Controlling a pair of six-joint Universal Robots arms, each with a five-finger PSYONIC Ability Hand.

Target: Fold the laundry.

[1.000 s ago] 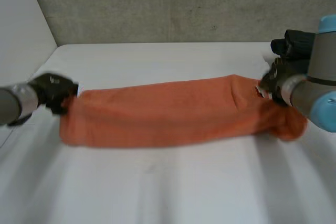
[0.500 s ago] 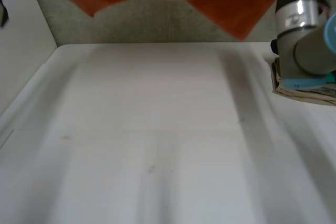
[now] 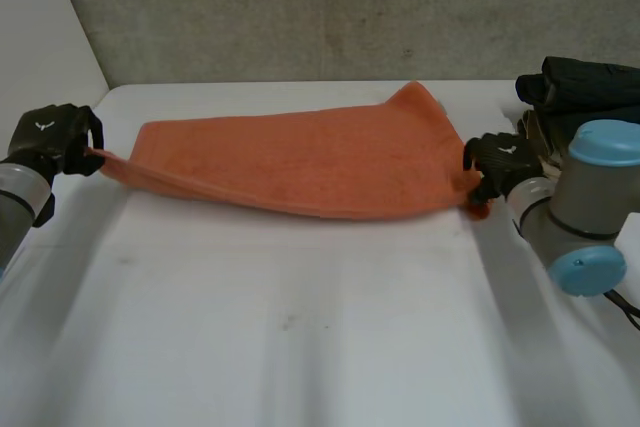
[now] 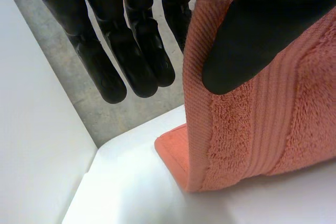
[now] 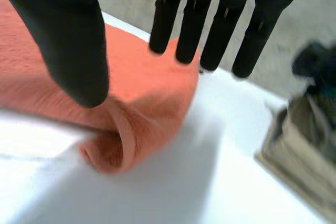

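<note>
The left hand (image 3: 50, 137) is at 9 o'clock on the white table (image 3: 300, 347); its thumb (image 4: 262, 24) pinches the short end of the orange towel (image 3: 300, 162), and its fingers (image 4: 134, 51) hang straight beside the cloth; that end is lifted a little off the table.

The orange towel runs long across the table from 9 o'clock to 3 o'clock; most of it lies flat; its far corner by the right hand pokes toward 1 o'clock; its near edge looks a bit raised.

The right hand (image 3: 497, 159) is at 3 o'clock, just at the towel's other end; its fingers (image 5: 210, 30) are straight and spread, holding nothing; the end of the towel is rolled up in a small lump under its thumb (image 5: 68, 40). A pile of dark clothes (image 3: 585, 82) sits at 2 o'clock, close behind this hand.

I think the step now is to lay the towel out flat before the first fold. To do it well, the right hand should unroll the lump and take a firm hold; both hands should pull softly so the wrinkles go; the pull should be even, or the towel will slide to one side; the right arm should keep away from the dark pile.
</note>
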